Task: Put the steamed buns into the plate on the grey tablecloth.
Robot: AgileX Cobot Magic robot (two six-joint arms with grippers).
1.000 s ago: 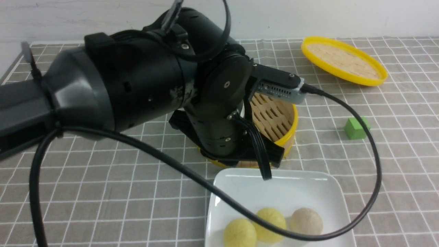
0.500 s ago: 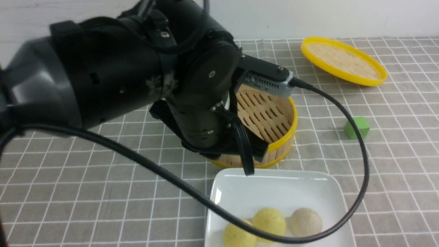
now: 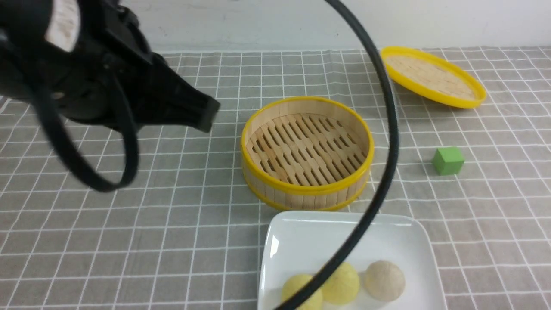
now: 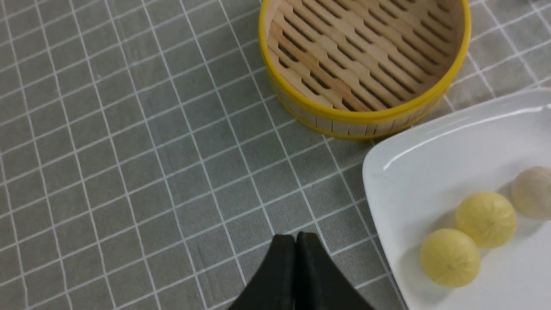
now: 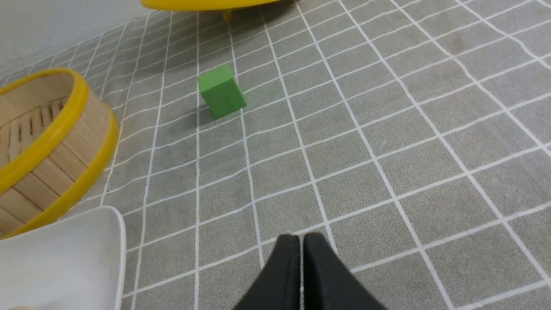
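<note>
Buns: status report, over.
Left gripper shut, empty. Right gripper shut, empty. Three buns in plate. Cable crosses front view.

closed right end effector [image 5: 301,245], green cube [image 5: 221,91], steamer [image 5: 51,142], plate corner [image 5: 73,254]

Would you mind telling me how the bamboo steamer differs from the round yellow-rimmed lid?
The steamer has a tall wooden wall; the lid is shallow. The steamer's floor is slatted with open gaps; the lid's inside looks closely woven. The steamer stands behind the plate; the lid lies far back on the right. Both are round, yellow-rimmed and empty.
</note>
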